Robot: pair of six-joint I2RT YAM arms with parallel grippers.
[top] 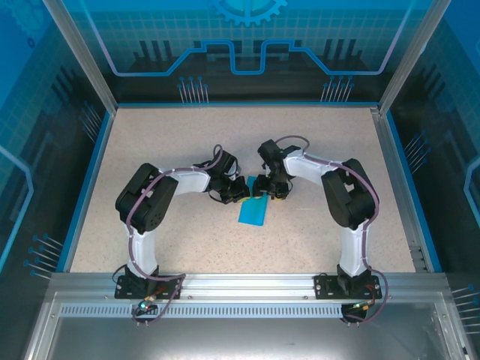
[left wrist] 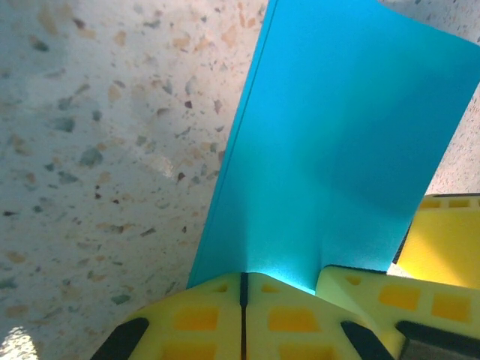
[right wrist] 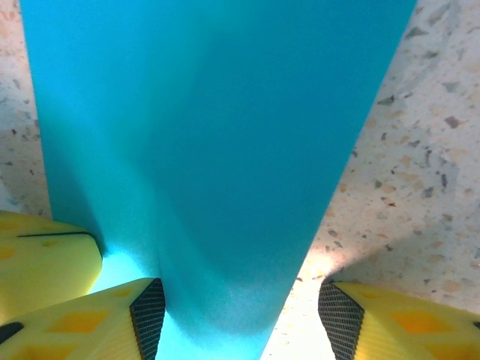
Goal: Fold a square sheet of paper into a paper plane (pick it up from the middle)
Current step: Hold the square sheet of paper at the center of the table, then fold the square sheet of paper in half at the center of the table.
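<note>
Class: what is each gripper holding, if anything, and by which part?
Left gripper pinches the blue paper by its long left side; right gripper is open, holding nothing.

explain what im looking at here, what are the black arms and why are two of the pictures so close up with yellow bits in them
These are two robot arms bolted to the near edge of a speckled table. The wide picture comes from a fixed camera above and behind them. The two close-ups come from a camera on each wrist, and the yellow shapes are gripper fingers. Between the arms is a turquoise-blue sheet of paper. The left gripper is shut on one edge of it. The right gripper is open: its fingers stand apart with the paper running between them, not pinched.
</note>
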